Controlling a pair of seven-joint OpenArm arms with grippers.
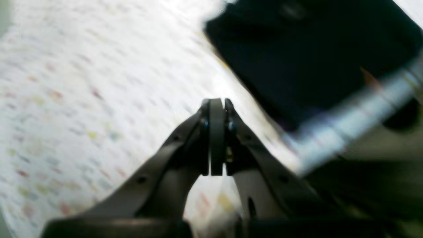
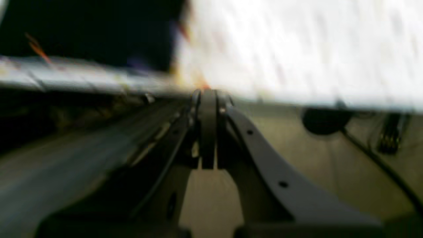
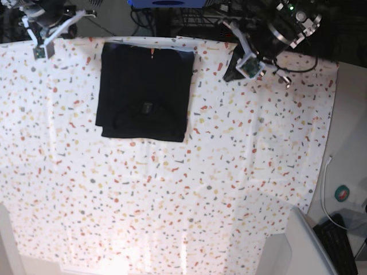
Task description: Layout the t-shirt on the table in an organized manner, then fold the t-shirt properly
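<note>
The black t-shirt (image 3: 143,91) lies folded into a neat rectangle at the far middle-left of the speckled table (image 3: 172,189), with its neck label facing up. My left gripper (image 1: 216,103) is shut and empty, hovering over the cloth to the right of the t-shirt (image 1: 314,49). In the base view that arm (image 3: 249,60) hangs past the shirt's right edge. My right gripper (image 2: 206,94) is also shut and empty, at the table's far edge. The t-shirt (image 2: 92,29) shows dark to its upper left. That arm (image 3: 43,31) stands at the far left corner. Both wrist views are blurred.
A black cable (image 2: 380,165) and a round black object (image 2: 325,120) lie on the floor beyond the table's far edge. A keyboard (image 3: 344,240), a teal disc (image 3: 343,193) and a white cable sit off the table's right side. Equipment crowds the far edge.
</note>
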